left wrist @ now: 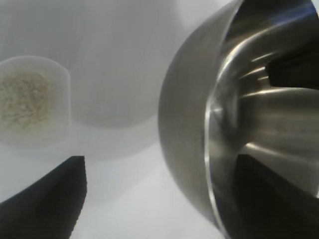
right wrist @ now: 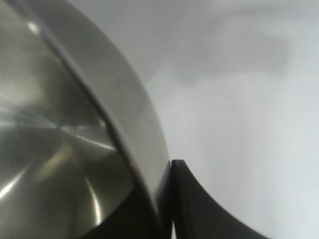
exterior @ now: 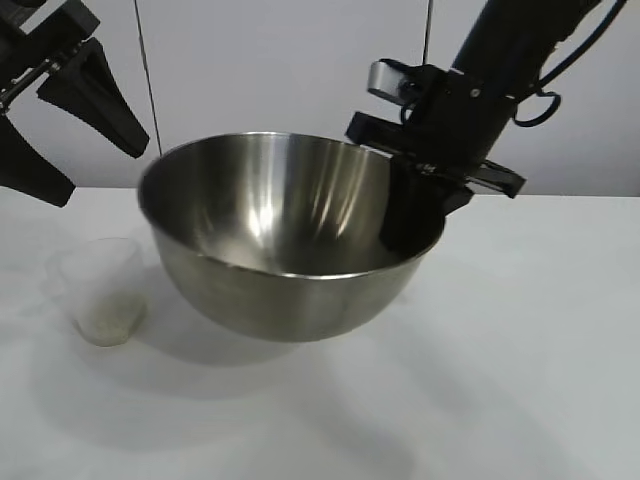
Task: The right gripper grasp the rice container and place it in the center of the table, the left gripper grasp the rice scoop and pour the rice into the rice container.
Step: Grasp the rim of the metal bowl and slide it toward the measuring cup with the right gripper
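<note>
The rice container (exterior: pixel 285 235), a big shiny steel bowl, is held tilted in the air over the middle of the table (exterior: pixel 520 350). My right gripper (exterior: pixel 432 192) is shut on its right rim, one finger inside the bowl and one outside. In the right wrist view that rim (right wrist: pixel 130 144) runs between the pinched fingers (right wrist: pixel 199 204). The rice scoop (exterior: pixel 100 295), a clear plastic cup, stands left of the bowl with rice (exterior: pixel 110 322) in its bottom. My left gripper (exterior: pixel 100 175) hangs open above the scoop, holding nothing. In the left wrist view, scoop (left wrist: pixel 55 79), rice (left wrist: pixel 22 102) and bowl (left wrist: pixel 187 124) lie ahead of the left gripper (left wrist: pixel 159 199).
A pale wall (exterior: pixel 260 70) with vertical seams stands behind the table. White tabletop stretches in front of and to the right of the bowl. The scoop stands a small gap from the bowl's left side.
</note>
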You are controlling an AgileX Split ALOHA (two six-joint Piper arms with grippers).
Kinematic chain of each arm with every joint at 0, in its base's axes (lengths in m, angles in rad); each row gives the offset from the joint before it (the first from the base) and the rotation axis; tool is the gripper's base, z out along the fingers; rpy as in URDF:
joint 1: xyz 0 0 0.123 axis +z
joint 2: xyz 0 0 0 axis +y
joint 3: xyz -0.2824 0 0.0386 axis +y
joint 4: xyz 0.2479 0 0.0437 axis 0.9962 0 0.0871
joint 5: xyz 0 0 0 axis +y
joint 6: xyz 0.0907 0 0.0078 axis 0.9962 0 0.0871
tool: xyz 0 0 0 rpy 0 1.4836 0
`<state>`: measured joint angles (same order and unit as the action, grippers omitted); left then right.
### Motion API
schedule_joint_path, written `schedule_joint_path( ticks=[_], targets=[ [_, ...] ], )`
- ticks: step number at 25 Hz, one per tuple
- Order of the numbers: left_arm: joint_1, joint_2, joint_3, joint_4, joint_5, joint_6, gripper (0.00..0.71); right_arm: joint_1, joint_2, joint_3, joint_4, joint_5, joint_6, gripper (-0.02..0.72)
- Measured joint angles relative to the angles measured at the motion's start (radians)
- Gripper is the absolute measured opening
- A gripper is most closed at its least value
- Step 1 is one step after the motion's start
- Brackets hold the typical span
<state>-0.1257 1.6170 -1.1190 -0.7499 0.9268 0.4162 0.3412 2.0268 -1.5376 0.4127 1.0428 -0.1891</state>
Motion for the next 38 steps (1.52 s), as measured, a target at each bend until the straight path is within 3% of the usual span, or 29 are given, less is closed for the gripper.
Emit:
schedule_joint_path(
  ticks=[6,16,19,23,25,32,38],
  targets=[
    [0.000,0.000,0.000,0.000,0.000,0.000,0.582,0.033,0.076,0.000,-0.082,-0.053,0.116,0.019],
    [0.000,0.000,0.000,0.000,0.000,0.000,0.582,0.033,0.084,0.000,-0.162,-0.084,0.162,0.032],
    [0.000,0.000,0.000,0.000,0.000,0.000,0.582,0.033,0.083,0.000,-0.162,-0.098,0.163,0.113],
    [0.000,0.000,0.000,0.000,0.000,0.000,0.582,0.033,0.083,0.000,-0.156,-0.101,0.167,0.375],
    [0.000,0.000,0.000,0.000,0.000,0.000,0.582,0.033,0.080,0.000,-0.161,-0.099,0.181,0.462],
    [0.000,0.000,0.000,0.000,-0.001,0.000,0.582,-0.023,-0.036,0.000,-0.239,-0.073,0.220,0.506],
    [0.000,0.000,0.000,0.000,-0.006,0.000,0.582,-0.154,-0.234,0.000,-0.272,-0.044,0.183,0.506]
  ],
)
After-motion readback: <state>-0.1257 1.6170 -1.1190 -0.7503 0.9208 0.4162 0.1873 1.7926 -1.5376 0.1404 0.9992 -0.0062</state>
